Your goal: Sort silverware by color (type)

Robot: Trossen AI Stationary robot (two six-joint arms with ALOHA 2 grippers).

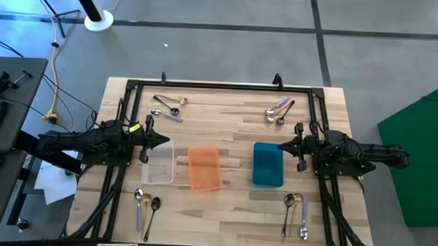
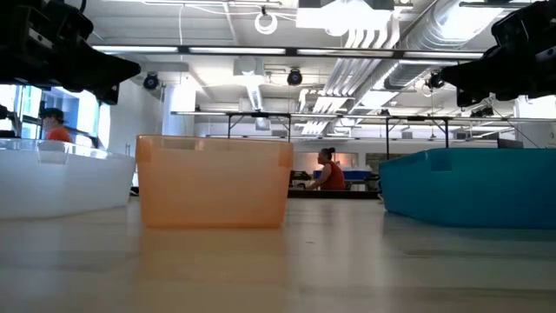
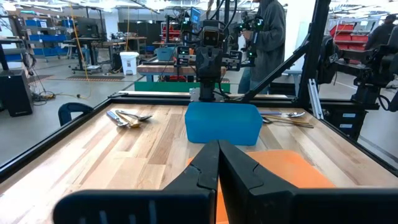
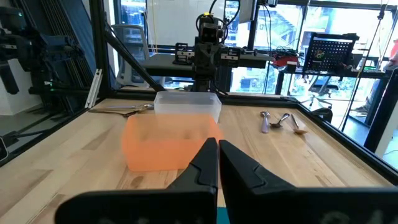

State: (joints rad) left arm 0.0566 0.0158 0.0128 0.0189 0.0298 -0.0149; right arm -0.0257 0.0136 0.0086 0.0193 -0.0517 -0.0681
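Nearest the front edge of the counter (image 1: 230, 211) lie two clusters of spoons: three at the front left (image 1: 146, 208), one bright silver with a lilac handle, one gold-toned, one dark, and about three at the front right (image 1: 296, 213), slim and shiny, one with a lilac handle.

Across the middle stand three rectangular trays in a row: a clear tray (image 1: 158, 162), an orange tray (image 1: 203, 167) and a blue tray (image 1: 268, 164), each apart from its neighbour. The trays sit between the two arms. The left hand (image 1: 162, 141) hangs just above the clear tray's far edge, fingers clenched together and holding nothing. The right hand (image 1: 284, 147) hovers at the blue tray's edge, likewise clenched tight and empty.

Farther back lie two more clusters: a back-left group (image 1: 168, 107) with dark, silver and lilac-handled pieces splayed apart, and a back-right group (image 1: 278, 110) with gold, dark and lilac-handled spoons close together.

A black frame (image 1: 220, 85) rims the counter. Beyond it, the low view shows a person in orange (image 2: 330, 170) far off in the room.
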